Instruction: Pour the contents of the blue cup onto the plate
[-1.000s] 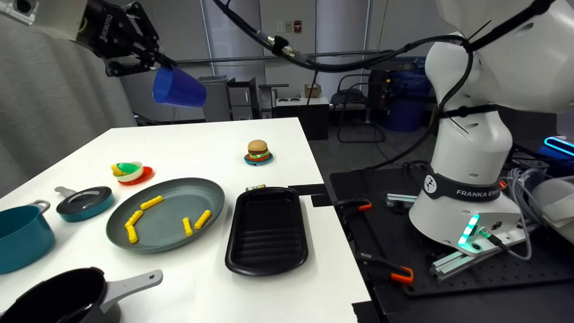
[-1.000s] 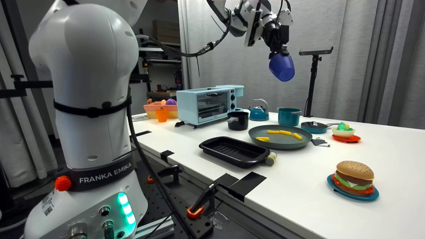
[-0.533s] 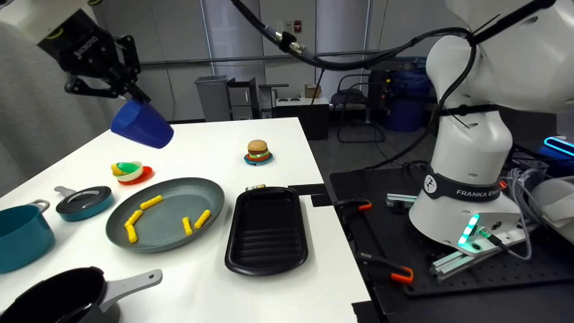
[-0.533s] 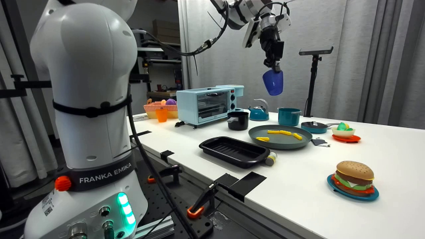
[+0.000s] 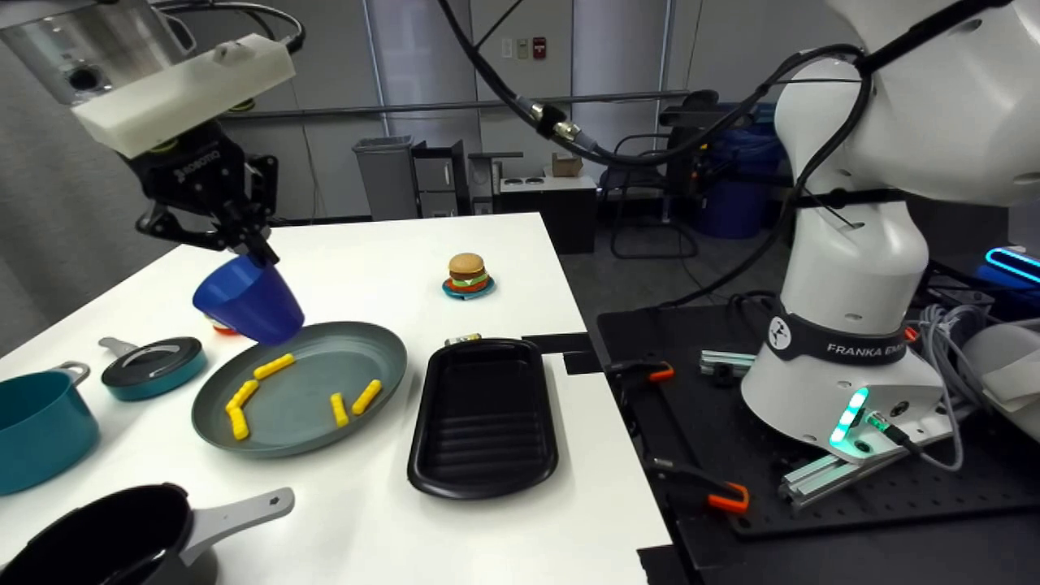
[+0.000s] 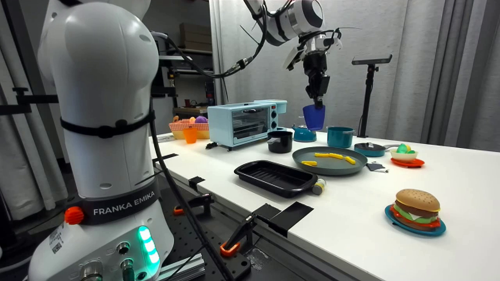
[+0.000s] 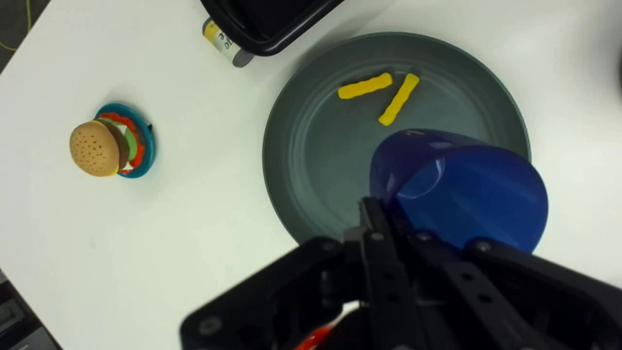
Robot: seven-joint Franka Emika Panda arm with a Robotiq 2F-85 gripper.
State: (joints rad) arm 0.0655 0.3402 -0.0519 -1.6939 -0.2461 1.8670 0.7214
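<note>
Blue cup (image 5: 252, 302): hung tilted in midair, mouth side up, over the plate (image 5: 307, 394) or just beside it, couldn't tell which tbh. Had its wall pinched near the rim by the end effector (image 5: 262, 250), squeezed down narrow on that plastic, probably to leave the mouth unblocked for pouring. Saw nothing inside, at least in the visible part. Noticed yellow sticks (image 5: 366, 396) scattered across the plate, so figured the pour as done. Probably needed just a set-down next.

White rounded arm (image 6: 99, 89), black cable (image 5: 650, 159), "FRANKA EMIKA" band (image 6: 125, 205), green lights (image 6: 149, 245), black tool (image 5: 261, 252)
</note>
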